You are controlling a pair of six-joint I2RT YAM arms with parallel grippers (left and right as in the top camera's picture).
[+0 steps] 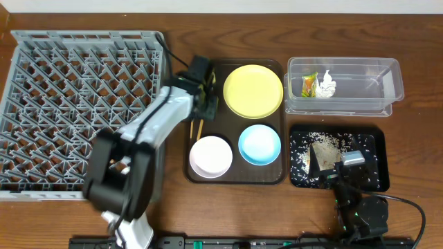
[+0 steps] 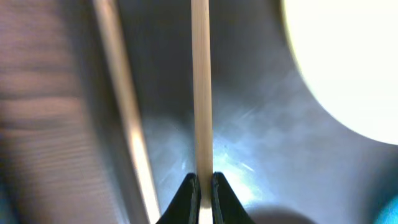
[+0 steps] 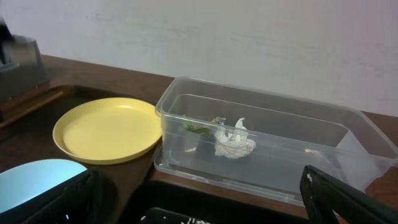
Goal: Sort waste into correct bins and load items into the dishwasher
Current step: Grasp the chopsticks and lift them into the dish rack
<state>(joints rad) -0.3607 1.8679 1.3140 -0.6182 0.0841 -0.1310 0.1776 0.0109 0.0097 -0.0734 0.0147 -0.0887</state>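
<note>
My left gripper point(image 1: 205, 104) is down on the brown serving tray, shut on one wooden chopstick point(image 2: 201, 93). The pinch point(image 2: 203, 186) holds the stick near its end. The other chopstick point(image 2: 127, 112) lies just to its left. The yellow plate point(image 1: 252, 90), light-blue bowl point(image 1: 259, 144) and white bowl point(image 1: 210, 156) sit on the same tray. The grey dishwasher rack point(image 1: 76, 97) stands at the left. The snack wrapper point(image 1: 309, 85) and tissue point(image 1: 326, 84) lie in the clear tub point(image 1: 374, 104). Rice crumbs speckle the black tray point(image 1: 377, 142). My right gripper point(image 3: 205, 211) hangs open over it, holding nothing.
The brown serving tray point(image 1: 277, 176) lies between the rack and the two bins. My left arm reaches from the front edge across the rack's right side. The right arm's base sits at the front right, with a cable beside it.
</note>
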